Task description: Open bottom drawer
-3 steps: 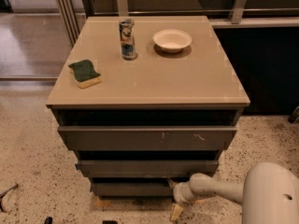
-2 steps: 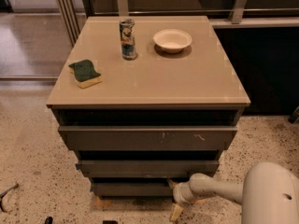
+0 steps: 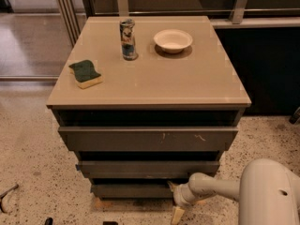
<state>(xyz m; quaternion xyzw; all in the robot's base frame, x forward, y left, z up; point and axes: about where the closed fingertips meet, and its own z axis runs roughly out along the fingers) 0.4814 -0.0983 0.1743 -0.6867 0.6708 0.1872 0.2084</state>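
Observation:
The bottom drawer (image 3: 129, 190) is the lowest, narrowest dark grey-brown front of the cabinet, plain and handleless. The middle drawer (image 3: 147, 168) and the scratched top drawer (image 3: 147, 138) sit above it. My gripper (image 3: 175, 199) is low at the bottom drawer's right end, reaching in from my white arm (image 3: 215, 187) at the lower right. One pale finger (image 3: 177, 214) points down toward the floor, another touches the drawer's right upper corner.
On the beige cabinet top (image 3: 187, 78) stand a can (image 3: 127, 39), a white bowl (image 3: 172, 40) and a green-yellow sponge (image 3: 86, 73). Speckled floor (image 3: 37, 172) surrounds the cabinet. A dark wall panel (image 3: 262, 69) is at the right.

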